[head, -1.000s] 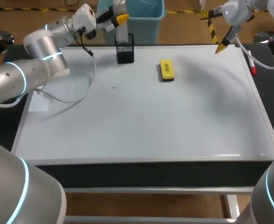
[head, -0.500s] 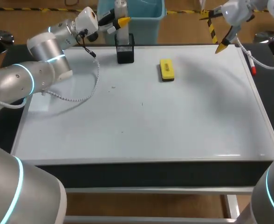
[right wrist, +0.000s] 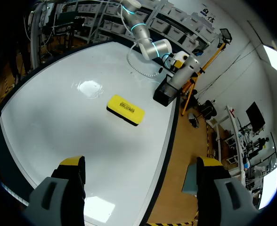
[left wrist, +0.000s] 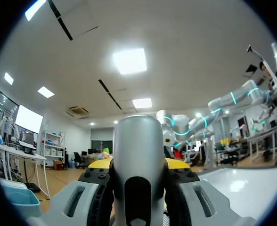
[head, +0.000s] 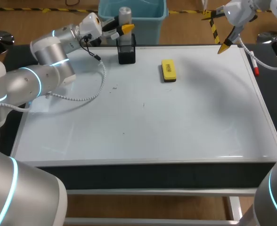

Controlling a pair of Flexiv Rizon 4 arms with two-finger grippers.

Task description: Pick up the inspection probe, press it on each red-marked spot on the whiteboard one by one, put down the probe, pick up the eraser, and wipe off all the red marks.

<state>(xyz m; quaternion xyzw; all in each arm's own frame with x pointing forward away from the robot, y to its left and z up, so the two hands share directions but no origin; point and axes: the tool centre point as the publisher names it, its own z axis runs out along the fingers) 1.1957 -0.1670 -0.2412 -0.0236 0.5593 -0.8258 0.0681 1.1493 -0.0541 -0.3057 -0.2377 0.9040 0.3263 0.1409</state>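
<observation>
My left gripper (head: 121, 28) is shut on the silver inspection probe (head: 124, 19), holding it upright over the black mesh holder (head: 126, 50) at the whiteboard's far edge. In the left wrist view the probe (left wrist: 138, 160) stands between the yellow tips of that gripper (left wrist: 138, 165). The yellow eraser (head: 168, 70) lies on the whiteboard (head: 143, 127) to the right of the holder. My right gripper (head: 219, 34) hangs open above the far right corner with nothing in it. From its wrist view, the right gripper (right wrist: 141, 164) looks down at the eraser (right wrist: 124, 109) and holder (right wrist: 166, 92). I see no red marks.
A marker pen with a red cap (head: 254, 65) lies along the board's right edge. A white cable (head: 77, 98) from my left arm loops over the far left of the board. A few tiny dark specks (head: 114, 87) dot the surface.
My left arm has swung its wrist a little right and lowered the probe slightly towards the holder. The right arm and the eraser have not moved.
</observation>
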